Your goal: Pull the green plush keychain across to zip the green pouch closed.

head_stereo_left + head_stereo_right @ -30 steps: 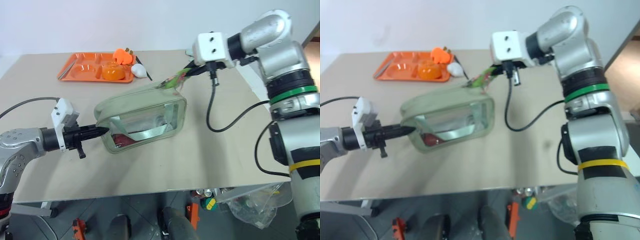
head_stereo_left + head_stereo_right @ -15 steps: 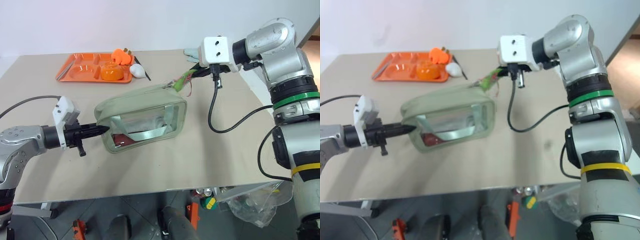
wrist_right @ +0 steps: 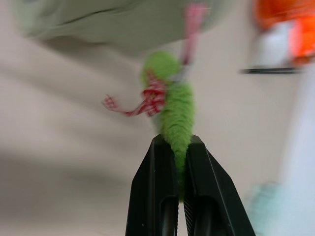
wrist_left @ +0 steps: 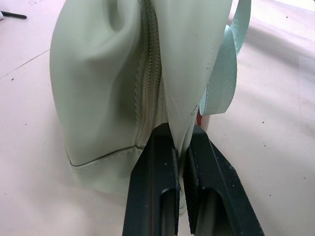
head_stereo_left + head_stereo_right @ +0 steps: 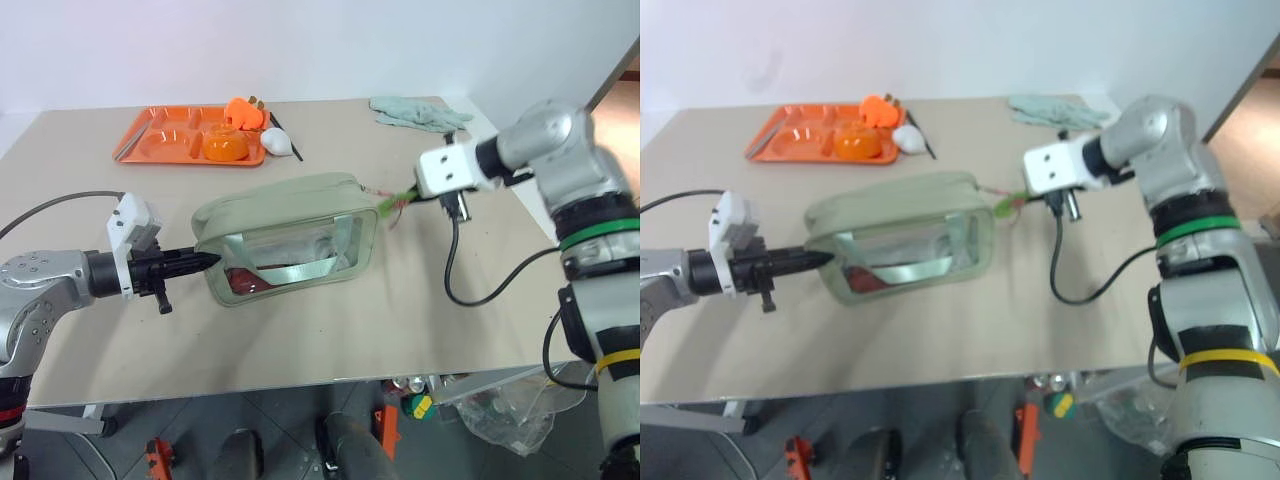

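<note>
The sage-green pouch (image 5: pixel 285 235) with a clear window and pale strap lies on the table's middle, its top zip (image 4: pixel 149 83) running along the upper seam. My left gripper (image 5: pixel 205 261) is shut on the pouch's left end, pinching a fold of fabric (image 4: pixel 179 132). The green plush keychain (image 3: pixel 174 115), fuzzy lime with a pink cord and a red checked ribbon, hangs just past the pouch's right end (image 5: pixel 395 203). My right gripper (image 3: pixel 179 147) is shut on the keychain, to the right of the pouch.
An orange tray (image 5: pixel 150 147) with an orange bowl and toy food sits at the back left, a white object (image 5: pixel 281 143) beside it. A pale mint cloth (image 5: pixel 415 112) lies at the back right. The table's front edge (image 5: pixel 300 385) runs below the pouch.
My right gripper has swung down and to the right with the keychain, from above the pouch's top to beyond its right end. The left gripper has held still.
</note>
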Tool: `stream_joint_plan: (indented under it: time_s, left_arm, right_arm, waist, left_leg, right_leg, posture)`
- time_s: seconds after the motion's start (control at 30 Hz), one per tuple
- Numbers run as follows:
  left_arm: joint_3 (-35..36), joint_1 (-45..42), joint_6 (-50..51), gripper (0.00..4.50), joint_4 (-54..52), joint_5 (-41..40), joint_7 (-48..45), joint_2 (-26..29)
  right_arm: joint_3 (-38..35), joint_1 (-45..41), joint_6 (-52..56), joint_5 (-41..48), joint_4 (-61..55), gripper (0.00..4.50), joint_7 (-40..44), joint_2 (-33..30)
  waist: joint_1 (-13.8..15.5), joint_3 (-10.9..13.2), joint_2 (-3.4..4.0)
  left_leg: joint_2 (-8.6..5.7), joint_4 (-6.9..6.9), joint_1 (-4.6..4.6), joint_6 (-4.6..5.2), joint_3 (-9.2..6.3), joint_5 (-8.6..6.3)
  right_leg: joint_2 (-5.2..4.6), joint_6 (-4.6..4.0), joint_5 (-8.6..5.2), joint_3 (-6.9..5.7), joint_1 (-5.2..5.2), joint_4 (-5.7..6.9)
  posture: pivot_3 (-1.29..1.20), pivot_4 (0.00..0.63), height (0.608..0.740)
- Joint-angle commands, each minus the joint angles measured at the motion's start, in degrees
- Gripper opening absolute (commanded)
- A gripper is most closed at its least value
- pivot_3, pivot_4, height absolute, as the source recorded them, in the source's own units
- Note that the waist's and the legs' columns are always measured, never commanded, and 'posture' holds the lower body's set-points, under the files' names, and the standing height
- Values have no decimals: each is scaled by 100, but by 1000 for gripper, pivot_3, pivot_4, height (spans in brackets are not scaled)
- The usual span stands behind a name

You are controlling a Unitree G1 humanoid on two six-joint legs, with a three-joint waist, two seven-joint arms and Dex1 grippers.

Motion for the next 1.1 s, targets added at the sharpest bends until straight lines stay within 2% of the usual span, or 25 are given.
stream_joint_plan:
  time_s: [0.03, 0.1, 0.23, 0.43, 0.67, 0.73, 0.77, 0.8, 0.83, 0.87, 0.9, 0.97, 1.1]
  left_arm:
    - [64, 113, 115, 0, -129, 9, 40, 102]
    - [93, 130, 163, 0, -175, -19, 58, 122]
    - [221, 118, 276, 0, -213, -157, 159, 34]
    - [603, -143, 591, 0, -79, -711, 470, -265]
    - [886, -138, 857, 0, -86, -960, 888, -377]
    - [1022, -130, 966, 0, -94, -1101, 1001, -404]
    - [1105, -138, 1052, 760, -81, -1194, 1061, -419]
    - [1175, -128, 1108, 809, -92, -1276, 1074, -412]
    - [1249, -126, 1173, 1405, -96, -1366, 1122, -409]
    - [1324, -108, 1242, 1686, -132, -1485, 1104, -382]
    - [1393, -92, 1322, 2089, -171, -1624, 1085, -361]
    - [1533, -88, 1516, 2667, -244, -1947, 1106, -339]
    - [1843, 6, 1573, 4069, -358, -2021, 1477, -273]
  right_arm:
    - [82, 764, 139, -197, -704, 12, -351, -13]
    - [191, 1075, 279, -480, -808, 12, -787, 109]
    - [300, 1704, 571, -590, -1293, 12, -1158, 438]
    - [407, 2626, 1217, -369, -2450, 12, -943, 698]
    - [-606, 2456, 2782, 902, -2864, 12, -377, 520]
    - [-975, 2389, 3478, 1453, -2965, 693, -178, 453]
    - [-1134, 2395, 3753, 1687, -3036, 988, -85, 397]
    - [-1296, 2401, 3999, 1877, -3063, 1144, -66, 346]
    - [-1453, 2424, 4249, 2073, -3093, 1708, -37, 277]
    - [-1643, 2449, 4547, 2317, -3139, 1985, -15, 221]
    - [-1786, 2460, 4773, 2506, -3156, 2477, 2, 176]
    - [-1962, 2498, 5025, 2729, -3200, 3055, -29, 101]
    - [-2271, 2726, 5526, 3084, -3412, 4449, -179, -121]
  waist:
    - [-14, 0, 1]
    - [-15, 1, 3]
    - [-17, -1, 0]
    - [-25, -13, -20]
    - [-24, -17, -30]
    - [-20, -16, -31]
    - [-19, -16, -31]
    - [-16, -16, -31]
    - [-16, -16, -31]
    - [-15, -16, -31]
    - [-14, -16, -31]
    - [-15, -15, -31]
    - [-18, -16, -31]
  left_leg:
    - [0, -1, 2, 0, 2, 0]
    - [5, -3, 13, 0, -1, 1]
    - [7, -1, 26, -4, -4, 4]
    - [12, 4, 32, -8, -11, 6]
    - [19, 3, 29, -8, -19, 5]
    - [18, 5, 24, -8, -20, 5]
    - [16, 6, 21, -8, -19, 5]
    - [15, 6, 19, -8, -19, 5]
    - [12, 7, 18, -8, -20, 5]
    - [11, 8, 19, -8, -20, 5]
    - [10, 8, 19, -8, -20, 5]
    - [10, 13, 17, -8, -20, 5]
    - [10, 17, 18, -8, -20, 5]
  right_leg:
    - [2, 1, 1, 4, -2, 3]
    - [13, -5, 3, 5, 2, 9]
    - [18, -9, 6, 2, 16, 9]
    - [21, -7, 8, -3, 25, 9]
    - [30, -14, 8, -11, 24, 9]
    - [27, -14, 8, -13, 23, 8]
    - [25, -13, 8, -13, 21, 8]
    - [22, -12, 8, -14, 21, 7]
    - [19, -11, 7, -15, 21, 6]
    - [18, -10, 7, -15, 22, 6]
    - [17, -10, 7, -16, 23, 6]
    - [18, -8, 8, -15, 23, 6]
    - [20, -8, 9, -15, 24, 6]
  posture:
    - [0, 150, 740]
    - [0, 150, 740]
    - [0, 150, 740]
    - [0, 150, 740]
    - [0, 150, 740]
    - [0, 150, 740]
    - [0, 150, 740]
    - [0, 150, 740]
    - [0, 150, 740]
    - [0, 150, 740]
    - [0, 150, 740]
    - [0, 150, 740]
    - [0, 150, 740]
